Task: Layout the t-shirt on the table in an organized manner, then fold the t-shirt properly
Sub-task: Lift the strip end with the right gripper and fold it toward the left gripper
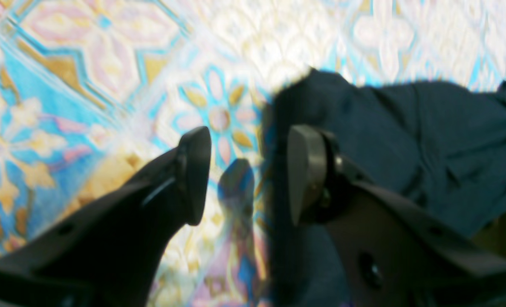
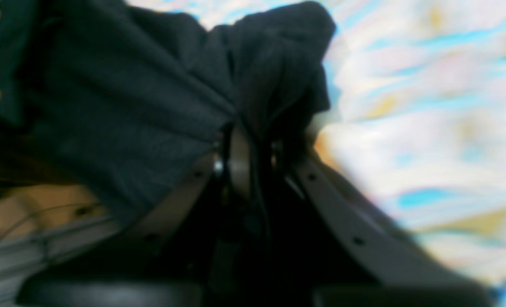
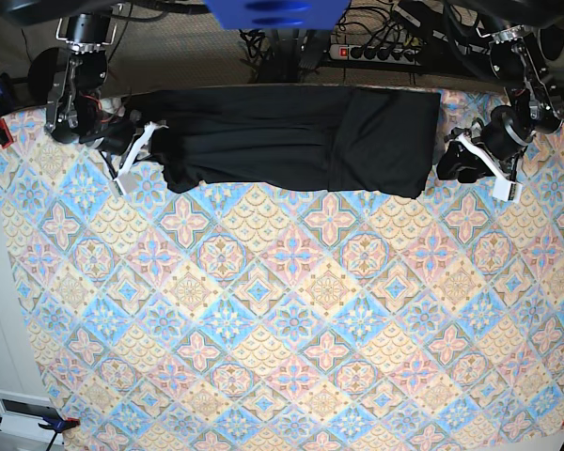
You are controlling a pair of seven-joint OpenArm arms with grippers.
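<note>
right end effector (image 2: 253, 145): clamped on a bunched edge of the t-shirt (image 3: 291, 136)
left end effector (image 1: 248, 170): apart, straddling the shirt's other edge on the tabletop (image 3: 282, 329)
step: gripping one end for layout
next: left stays open, right drags the shirt toward its side

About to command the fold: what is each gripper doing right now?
Left gripper: open, empty, beside the t-shirt's edge.
Right gripper: shut on the t-shirt, fabric bunched between its fingers.

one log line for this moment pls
stage: fold | t-shirt: folded band along far table edge | right gripper: shut on t-shirt end | left gripper: open beside other end
</note>
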